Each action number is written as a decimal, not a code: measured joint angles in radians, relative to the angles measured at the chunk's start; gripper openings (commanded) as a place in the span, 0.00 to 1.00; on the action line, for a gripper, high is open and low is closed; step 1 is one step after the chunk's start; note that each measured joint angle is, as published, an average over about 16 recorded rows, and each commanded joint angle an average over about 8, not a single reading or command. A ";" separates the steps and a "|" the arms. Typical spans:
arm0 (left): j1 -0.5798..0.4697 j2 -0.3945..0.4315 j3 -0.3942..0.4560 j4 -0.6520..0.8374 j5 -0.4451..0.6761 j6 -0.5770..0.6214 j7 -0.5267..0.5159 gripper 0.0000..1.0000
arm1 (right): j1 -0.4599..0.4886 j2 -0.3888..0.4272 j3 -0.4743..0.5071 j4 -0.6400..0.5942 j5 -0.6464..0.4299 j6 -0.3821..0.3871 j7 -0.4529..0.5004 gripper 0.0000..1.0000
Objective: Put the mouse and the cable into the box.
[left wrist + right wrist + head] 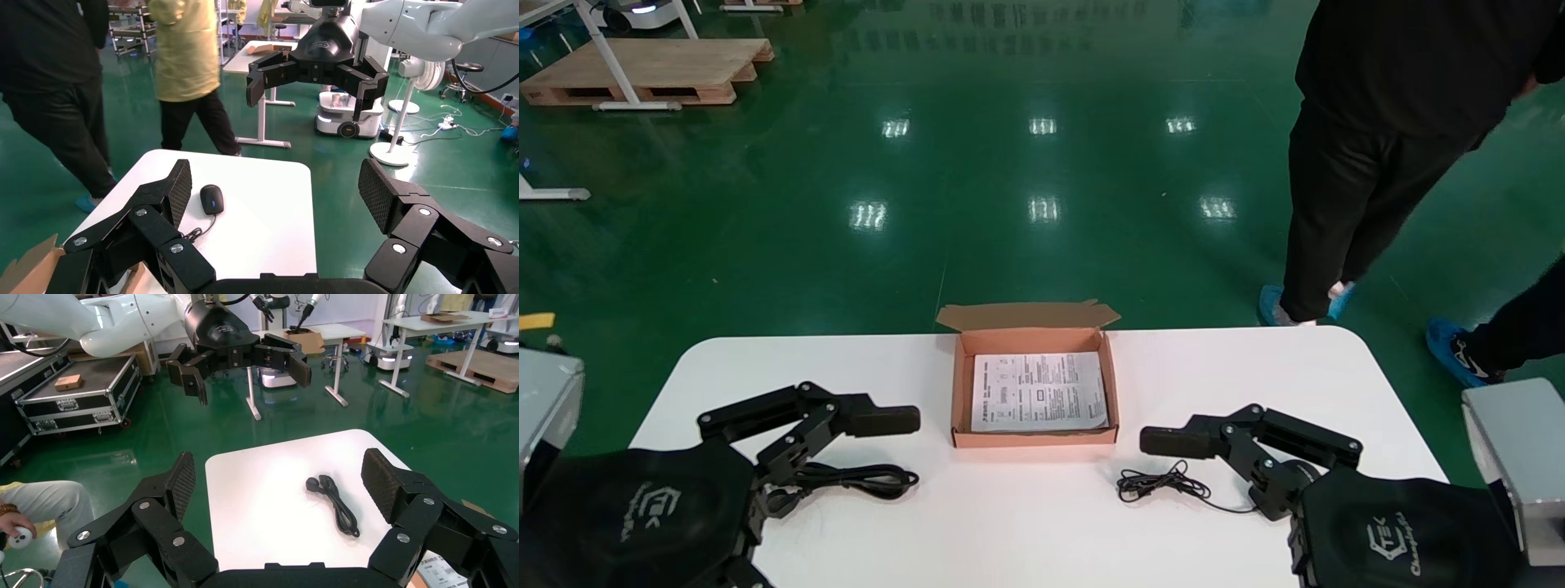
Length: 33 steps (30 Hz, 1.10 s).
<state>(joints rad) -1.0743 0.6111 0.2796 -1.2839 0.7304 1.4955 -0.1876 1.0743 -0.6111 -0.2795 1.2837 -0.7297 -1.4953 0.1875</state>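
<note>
Now our left gripper hangs spread over the cable; the box sits open between them; our right gripper, also spread, hovers over the mouse, whose loose cord could trail and snag on the box wall.

— What did the room look like from your end?
— I saw a glossy green floor filling the upper frame, with rows of bright light reflections on it.
— Any furniture?
— A wooden pallet lay at upper left, a white desk leg crossing it. A white table spanned the lower frame. A person in black stood at upper right.
</note>
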 measured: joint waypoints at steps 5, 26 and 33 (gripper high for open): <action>0.000 0.000 0.000 0.000 0.000 0.000 0.000 1.00 | 0.000 0.000 0.000 0.000 0.000 0.000 0.000 1.00; 0.000 0.000 0.000 0.000 0.000 0.000 0.000 1.00 | 0.000 0.000 0.000 0.000 -0.001 0.000 0.000 1.00; 0.000 0.000 0.000 0.000 0.000 0.000 0.000 1.00 | 0.000 0.000 0.000 0.000 -0.001 0.000 0.000 1.00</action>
<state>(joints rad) -1.0742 0.6111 0.2796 -1.2840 0.7304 1.4953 -0.1876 1.0743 -0.6111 -0.2796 1.2837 -0.7305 -1.4953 0.1875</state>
